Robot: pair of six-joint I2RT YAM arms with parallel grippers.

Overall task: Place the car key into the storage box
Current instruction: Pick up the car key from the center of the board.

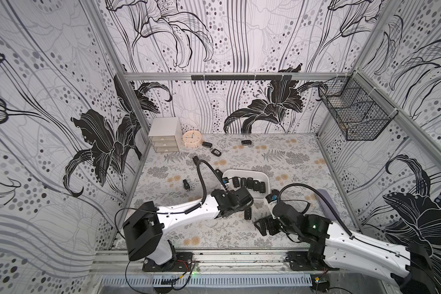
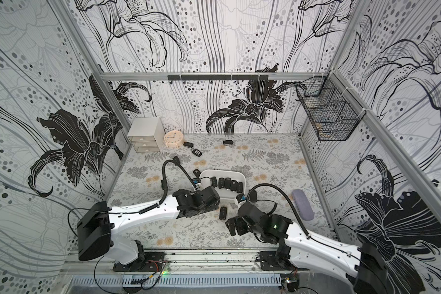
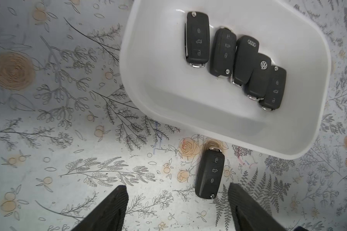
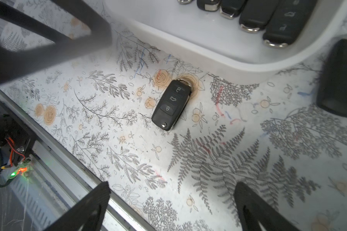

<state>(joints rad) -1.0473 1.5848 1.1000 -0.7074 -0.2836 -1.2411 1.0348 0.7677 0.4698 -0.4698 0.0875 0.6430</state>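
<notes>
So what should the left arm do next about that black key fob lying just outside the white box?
Probably shift the left gripper sideways to centre on the black flip-key car fob. Its fingers stand apart, empty; the fob lies flat on the table, outside the shallow white plastic storage box, close to one finger.

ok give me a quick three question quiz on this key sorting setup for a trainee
1. True or false: the car key nearest the left gripper already lies in the storage box.
2. In the left wrist view, how many stored keys show in the box? A three, B five, C eight.
3. Fill in: the right gripper has jaws that stand ____.
Key: 1 false; 2 B; 3 open.
</notes>
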